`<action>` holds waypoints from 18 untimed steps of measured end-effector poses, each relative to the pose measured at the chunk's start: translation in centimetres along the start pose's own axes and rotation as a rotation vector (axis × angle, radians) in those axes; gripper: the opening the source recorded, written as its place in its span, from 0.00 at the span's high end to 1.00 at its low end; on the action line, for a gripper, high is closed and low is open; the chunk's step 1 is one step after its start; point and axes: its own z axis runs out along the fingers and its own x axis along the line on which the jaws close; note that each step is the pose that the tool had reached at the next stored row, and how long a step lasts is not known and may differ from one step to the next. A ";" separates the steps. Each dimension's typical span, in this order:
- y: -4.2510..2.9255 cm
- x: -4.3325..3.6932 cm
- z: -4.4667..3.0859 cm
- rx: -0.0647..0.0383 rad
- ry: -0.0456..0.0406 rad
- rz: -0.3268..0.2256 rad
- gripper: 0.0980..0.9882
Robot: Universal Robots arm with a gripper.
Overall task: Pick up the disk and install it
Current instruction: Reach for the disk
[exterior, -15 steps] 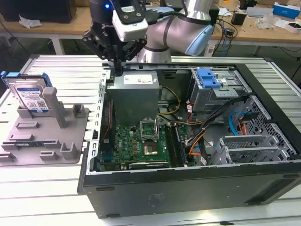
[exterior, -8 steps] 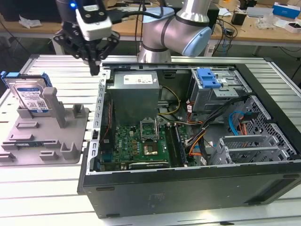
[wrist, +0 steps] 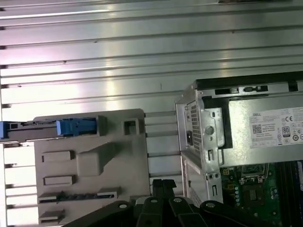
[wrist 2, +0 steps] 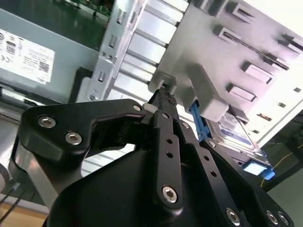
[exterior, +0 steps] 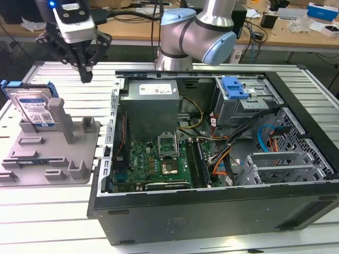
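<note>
The disk (exterior: 36, 108), a silver drive with a white-and-blue label in a blue carrier, stands on edge at the back of the grey fixture tray (exterior: 53, 159) on the exterior view's left. My gripper (exterior: 85, 75) hangs above the table, higher than the disk and to its right in the exterior view, apart from it. Its black fingers are shut together with nothing between them. In the second wrist view the fingertips (wrist 2: 163, 98) point toward the tray (wrist 2: 236, 47) and the disk (wrist 2: 236, 131). The first wrist view looks down on the disk's blue carrier edge (wrist: 57, 128) and the gripper (wrist: 163, 183).
An open computer case (exterior: 212, 211) lies on the exterior view's right, with a power supply (exterior: 151, 98), a motherboard (exterior: 159, 161) and a grey drive cage with a blue latch (exterior: 235, 87). The tray's upright posts (exterior: 61, 119) stand beside the disk. The slatted table (exterior: 53, 211) runs beneath.
</note>
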 end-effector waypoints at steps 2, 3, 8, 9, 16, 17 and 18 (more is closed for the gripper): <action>0.39 1.53 0.05 0.000 0.0005 0.000 0.99; 0.52 1.96 0.07 0.000 0.0007 0.000 0.99; 1.54 4.46 0.21 0.000 0.0012 0.000 0.99; 1.74 4.85 0.23 0.000 0.0015 0.000 0.99; 3.25 7.88 0.40 0.000 0.0031 0.000 0.99; 3.39 8.18 0.41 0.000 0.0032 0.000 0.99; 3.57 8.61 0.43 0.000 0.0035 0.000 0.99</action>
